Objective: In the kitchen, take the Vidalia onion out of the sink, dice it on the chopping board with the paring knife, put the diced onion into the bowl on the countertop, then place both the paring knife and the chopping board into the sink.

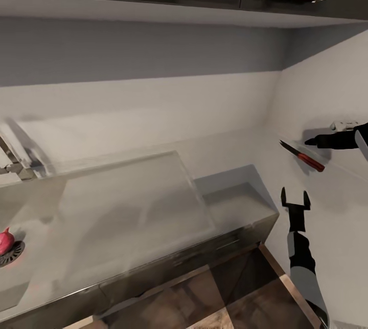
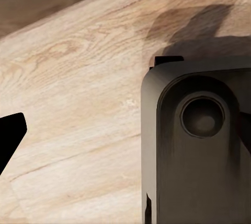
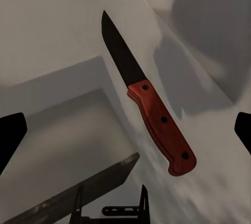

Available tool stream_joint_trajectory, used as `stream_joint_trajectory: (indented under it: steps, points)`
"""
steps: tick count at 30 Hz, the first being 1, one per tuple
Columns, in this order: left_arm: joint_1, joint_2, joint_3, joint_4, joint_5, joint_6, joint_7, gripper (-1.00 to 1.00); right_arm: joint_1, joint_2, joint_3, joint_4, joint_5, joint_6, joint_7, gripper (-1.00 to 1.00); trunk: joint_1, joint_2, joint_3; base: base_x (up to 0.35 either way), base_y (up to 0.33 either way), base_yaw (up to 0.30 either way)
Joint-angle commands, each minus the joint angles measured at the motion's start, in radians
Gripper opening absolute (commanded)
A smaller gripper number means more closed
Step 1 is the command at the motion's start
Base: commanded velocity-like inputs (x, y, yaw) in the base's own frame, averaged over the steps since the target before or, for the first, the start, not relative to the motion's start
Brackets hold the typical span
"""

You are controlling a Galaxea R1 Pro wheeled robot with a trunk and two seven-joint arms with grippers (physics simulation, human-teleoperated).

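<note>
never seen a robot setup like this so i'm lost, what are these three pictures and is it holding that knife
It is a simulated two-armed robot in a kitchen. The big picture comes from a camera on its head, looking down at the grey countertop and the sink, where the pinkish Vidalia onion sits by the drain. The other two come from cameras near each arm's jaws. The right one looks at the red-handled paring knife; its jaws stand wide open either side of the knife, so it does not look gripped. The left one looks at wooden floor and a dark part of the machine.
</note>
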Motion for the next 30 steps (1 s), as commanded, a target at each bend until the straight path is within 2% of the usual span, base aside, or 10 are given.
stream_joint_trajectory:
  steps: [1, 27, 30]
  points:
    - [0.0, 0.0, 0.0, -0.002, 0.0, -0.001, 0.0, 1.0, 0.0, 0.0, 0.002, -0.001, 0.011, 0.002, 0.008, 1.0, 0.0, 0.0, -0.001, 0.0, 0.0, 0.0]
    - [0.0, 0.0, 0.0, 0.0, 0.0, -0.001, 0.0, 1.0, 0.0, -0.004, 0.004, -0.023, 0.011, 0.001, 0.012, 1.0, 0.0, 0.0, -0.001, 0.0, 0.0, 0.0]
    - [0.0, 0.0, 0.0, 0.0, 0.0, -0.001, 0.0, 1.0, 0.0, -0.004, 0.004, -0.024, 0.012, 0.001, 0.049, 1.0, 0.0, 0.0, -0.001, 0.0, 0.0, 0.0]
